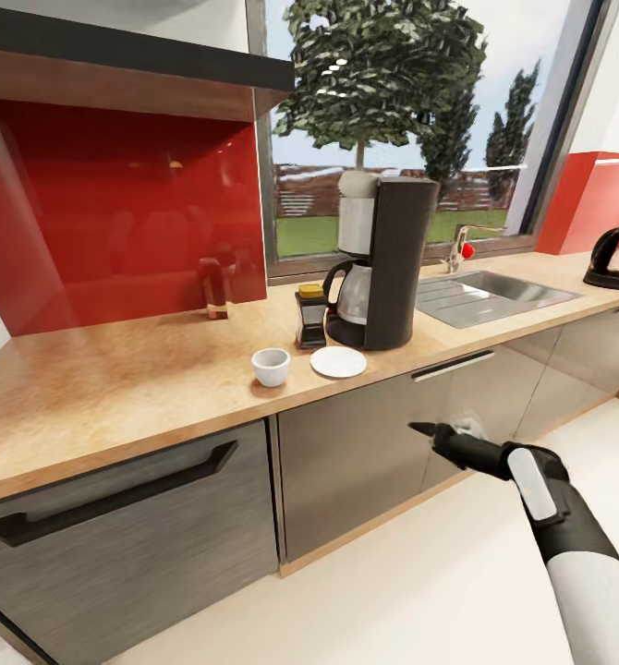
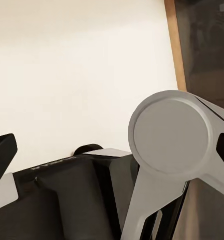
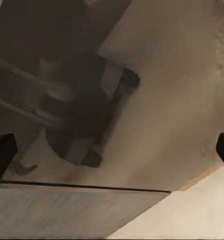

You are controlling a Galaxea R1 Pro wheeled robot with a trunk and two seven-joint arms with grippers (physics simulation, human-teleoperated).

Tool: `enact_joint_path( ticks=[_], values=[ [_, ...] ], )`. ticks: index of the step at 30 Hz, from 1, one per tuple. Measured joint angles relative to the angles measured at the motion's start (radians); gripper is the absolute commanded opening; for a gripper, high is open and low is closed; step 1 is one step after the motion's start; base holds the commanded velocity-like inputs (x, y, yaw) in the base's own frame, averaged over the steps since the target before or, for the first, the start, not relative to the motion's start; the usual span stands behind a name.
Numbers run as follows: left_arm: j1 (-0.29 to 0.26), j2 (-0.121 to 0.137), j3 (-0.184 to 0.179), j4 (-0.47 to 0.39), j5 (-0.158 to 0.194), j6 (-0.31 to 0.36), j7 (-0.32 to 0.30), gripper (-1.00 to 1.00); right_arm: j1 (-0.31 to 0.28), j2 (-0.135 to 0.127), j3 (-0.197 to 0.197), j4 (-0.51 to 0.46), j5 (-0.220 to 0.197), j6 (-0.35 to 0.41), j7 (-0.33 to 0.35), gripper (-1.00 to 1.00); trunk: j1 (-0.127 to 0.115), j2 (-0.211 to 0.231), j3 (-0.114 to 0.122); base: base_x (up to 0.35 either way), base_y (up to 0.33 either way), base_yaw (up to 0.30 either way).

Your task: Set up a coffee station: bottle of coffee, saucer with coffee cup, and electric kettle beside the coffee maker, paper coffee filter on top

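On the kitchen countertop [image 1: 115, 388] the tall dark coffee maker [image 1: 397, 263] stands by the window, with a whitish crumpled piece, apparently the paper coffee filter [image 1: 358, 183], on its top. The bottle of coffee [image 1: 310, 317] stands against its left side. In front lie the white saucer [image 1: 338, 362], bare, and left of it, apart, the coffee cup [image 1: 271, 367]. Far right, past the sink, stands the electric kettle [image 1: 616, 257]. The kitchen shelf [image 1: 115, 46] hangs top left. My right gripper [image 1: 431, 430] [image 3: 112, 155] is open and empty, low before the cabinet fronts. My left gripper [image 2: 112, 150] is open near my own body.
A steel sink [image 1: 494, 296] with a tap [image 1: 457, 247] is set into the worktop right of the coffee maker. A small brown object [image 1: 215, 288] stands against the red backsplash. Dark cabinet fronts [image 1: 365, 471] with handles run below; pale floor [image 1: 393, 600] lies in front.
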Motion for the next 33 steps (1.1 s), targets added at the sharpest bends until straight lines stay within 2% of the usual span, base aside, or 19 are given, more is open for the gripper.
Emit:
enact_joint_path(
  ticks=[1,2,5,6,7,8,11,13,17,18,20,23,25,27,33],
  values=[
    [0.000,0.000,0.000,0.000,0.000,0.000,0.000,1.00,0.017,-0.003,0.010,0.001,0.028,-0.020,0.021,1.00,0.000,0.000,0.000,0.000,0.000,0.000],
    [0.000,-0.001,0.000,0.000,0.000,0.000,0.000,1.00,0.052,-0.007,0.025,0.002,0.097,-0.062,0.074,1.00,0.000,0.000,0.000,0.000,0.000,0.000],
    [0.000,-0.001,0.000,0.000,0.000,0.001,0.000,1.00,0.110,-0.011,0.038,0.003,0.222,-0.131,0.174,1.00,0.000,0.000,0.000,0.000,0.000,0.000],
    [0.000,-0.001,0.000,0.000,0.000,0.001,0.000,1.00,0.143,-0.012,0.043,0.004,0.314,-0.175,0.240,1.00,0.000,0.000,0.000,0.000,0.000,0.000],
    [0.000,-0.002,0.000,0.000,0.000,0.001,0.000,1.00,0.162,-0.012,0.044,0.005,0.358,-0.196,0.275,1.00,0.000,0.000,0.000,0.000,0.000,0.000],
    [0.000,-0.002,0.000,0.000,0.000,0.001,0.001,1.00,0.196,-0.012,0.045,0.011,0.436,-0.234,0.334,1.00,0.000,0.000,0.000,0.000,0.000,0.000],
    [0.000,-0.003,0.000,0.000,0.001,0.001,0.010,1.00,0.254,-0.011,0.046,0.039,0.520,-0.296,0.400,1.00,0.000,0.000,0.000,0.000,0.000,0.000],
    [0.000,-0.004,0.009,0.000,0.003,0.001,0.045,1.00,0.315,-0.008,0.048,0.129,0.573,-0.421,0.437,1.00,0.000,0.000,0.000,0.000,0.000,0.000],
    [0.000,-0.005,0.045,-0.001,0.007,0.002,0.072,1.00,0.343,-0.009,0.050,0.281,0.592,-0.557,0.452,1.00,0.000,0.000,0.000,0.000,0.000,0.000],
    [0.000,-0.005,0.067,-0.001,0.010,0.002,0.078,1.00,0.350,-0.010,0.051,0.366,0.598,-0.618,0.455,1.00,0.000,0.000,0.000,0.000,0.000,0.000],
    [0.000,-0.005,0.086,-0.002,0.012,0.002,0.086,1.00,0.356,-0.012,0.053,0.495,0.603,-0.704,0.457,1.00,0.000,0.000,0.000,0.000,0.000,0.000],
    [0.000,-0.004,0.100,-0.002,0.013,0.002,0.101,1.00,0.360,-0.024,0.055,0.649,0.606,-0.808,0.459,1.00,0.000,0.000,0.000,0.000,0.000,0.000],
    [0.000,-0.005,0.102,-0.001,0.014,0.001,0.109,1.00,0.361,-0.031,0.053,0.702,0.605,-0.834,0.459,1.00,0.000,0.000,0.000,0.000,0.000,0.000],
    [0.000,-0.006,0.105,-0.001,0.014,0.000,0.142,1.00,0.363,-0.040,0.052,0.791,0.607,-0.904,0.461,1.00,0.000,0.000,0.000,0.000,0.000,0.000],
    [0.000,-0.007,0.107,0.000,0.014,-0.001,0.160,1.00,0.363,-0.045,0.049,0.822,0.606,-0.940,0.464,1.00,0.000,0.000,0.000,0.000,0.000,0.000]
  ],
)
